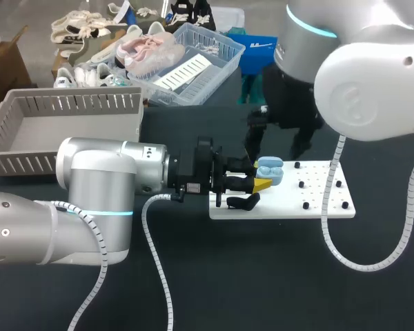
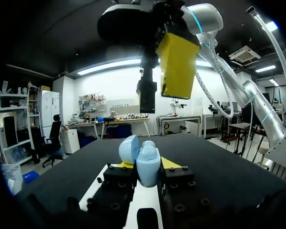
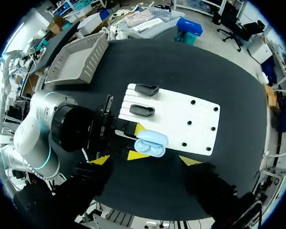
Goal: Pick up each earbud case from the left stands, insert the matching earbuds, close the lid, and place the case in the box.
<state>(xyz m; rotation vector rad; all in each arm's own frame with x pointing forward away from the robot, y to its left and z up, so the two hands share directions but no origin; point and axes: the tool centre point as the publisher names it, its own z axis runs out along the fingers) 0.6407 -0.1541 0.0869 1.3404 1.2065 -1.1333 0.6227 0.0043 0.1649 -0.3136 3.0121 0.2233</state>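
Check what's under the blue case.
White board edge and black table show beneath the blue case, held in the jaws of the left gripper. Whatever lies directly under it is covered.

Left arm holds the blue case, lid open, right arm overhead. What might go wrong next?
1. The earbud case is held low on its body by the left gripper, lid open; a push from above might tilt it or make it slip.
2. The right gripper hangs open above; coming down, it may hit the left gripper instead of the lid.
3. A black stand on the white board lies close; the case could catch on it.
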